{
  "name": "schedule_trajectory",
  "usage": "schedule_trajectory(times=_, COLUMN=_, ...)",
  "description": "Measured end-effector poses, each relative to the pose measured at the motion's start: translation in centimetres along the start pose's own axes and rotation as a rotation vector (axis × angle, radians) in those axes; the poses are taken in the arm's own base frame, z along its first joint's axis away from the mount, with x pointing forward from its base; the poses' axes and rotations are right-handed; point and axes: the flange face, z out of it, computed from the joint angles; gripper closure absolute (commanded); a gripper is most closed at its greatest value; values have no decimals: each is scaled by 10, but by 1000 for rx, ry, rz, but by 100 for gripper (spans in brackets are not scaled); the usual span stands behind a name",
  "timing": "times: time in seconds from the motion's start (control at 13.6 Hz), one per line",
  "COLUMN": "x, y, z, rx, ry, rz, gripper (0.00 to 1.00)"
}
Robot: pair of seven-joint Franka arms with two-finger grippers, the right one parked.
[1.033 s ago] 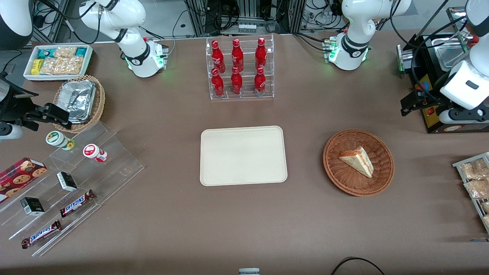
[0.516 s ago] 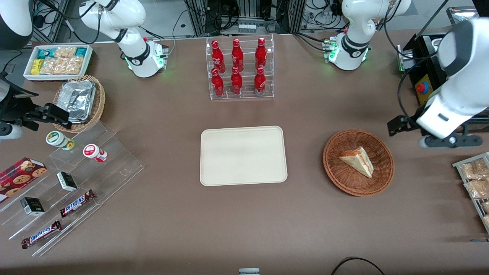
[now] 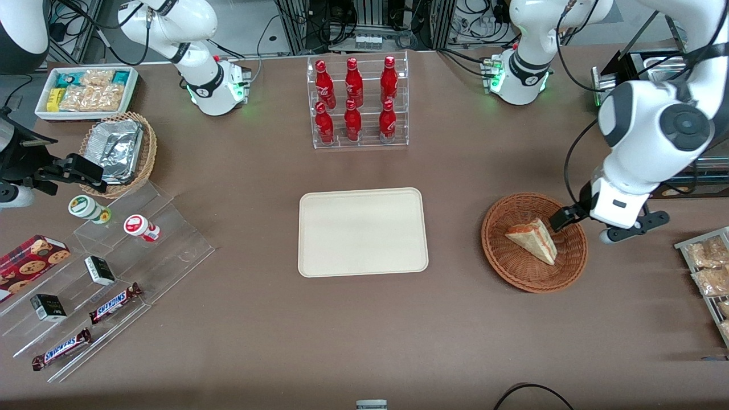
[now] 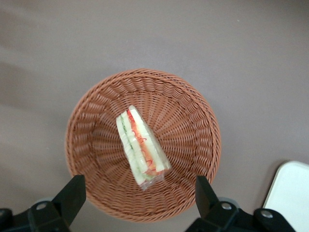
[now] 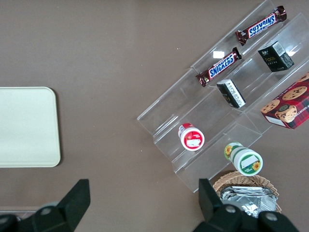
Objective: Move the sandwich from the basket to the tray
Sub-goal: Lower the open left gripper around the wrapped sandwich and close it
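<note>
The sandwich [image 3: 534, 240], a clear-wrapped white-bread wedge with red and green filling, lies in the round reddish-brown wicker basket [image 3: 515, 270]. Both also show in the left wrist view: the sandwich [image 4: 141, 145] lies in the middle of the basket [image 4: 193, 116]. My left gripper [image 3: 631, 226] hangs above the basket's rim on the working arm's side, apart from the sandwich. Its fingers [image 4: 72, 194] are spread wide and empty; the gripper [image 4: 139, 192] is open. The cream tray [image 3: 363, 232] lies empty at the table's middle, beside the basket.
A clear rack of red bottles [image 3: 357, 102] stands farther from the front camera than the tray. Bagged pastries [image 3: 706, 267] lie on a rack at the working arm's end. A black machine [image 3: 643, 97] stands near the arm. Snack shelves [image 3: 102, 273] and a foil basket [image 3: 117, 151] sit toward the parked arm's end.
My left arm has swung in from the table's working-arm end and come down over the basket's rim. The sandwich, basket and tray have not moved.
</note>
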Motion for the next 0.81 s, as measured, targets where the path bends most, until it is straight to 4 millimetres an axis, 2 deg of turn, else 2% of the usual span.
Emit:
schedule_trajectory(times=0.37, x=-26, y=-8, z=50, rx=-3, ry=-4, rz=-207, gripper=0)
schedule_trajectory(times=0.59, x=-30, y=-9, z=69, rx=-5, ry=-10, rz=-293, gripper=0)
schedule_trajectory(times=0.81, x=-33, y=-10, z=101, rx=-13, ry=-16, rz=-328, gripper=0)
